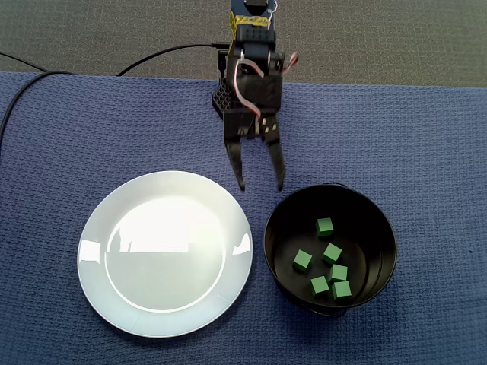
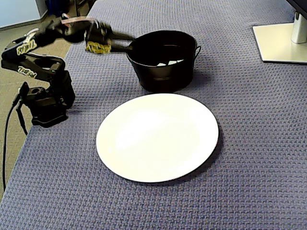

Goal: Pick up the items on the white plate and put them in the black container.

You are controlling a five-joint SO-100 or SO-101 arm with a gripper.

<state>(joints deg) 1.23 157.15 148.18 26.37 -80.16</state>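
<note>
Claw [image 1: 261,186] spread wide, gripping nothing. Just past its tips, green cubes [image 1: 332,253] in black container [image 1: 373,228]: likely light, rigid; pinch opposite flat faces.

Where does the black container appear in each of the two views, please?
In a fixed view: black container lower right, just right of the white plate.
In a fixed view: black container upper centre, behind the white plate.
Shared landmark: the white plate.

The arm [image 1: 251,46] reaches from the far edge toward the near side in a fixed view, folded low above its base [image 2: 45,103]. The gripper [image 1: 261,185] is empty, its 2 fingers [image 1: 240,169] spread apart.
</note>
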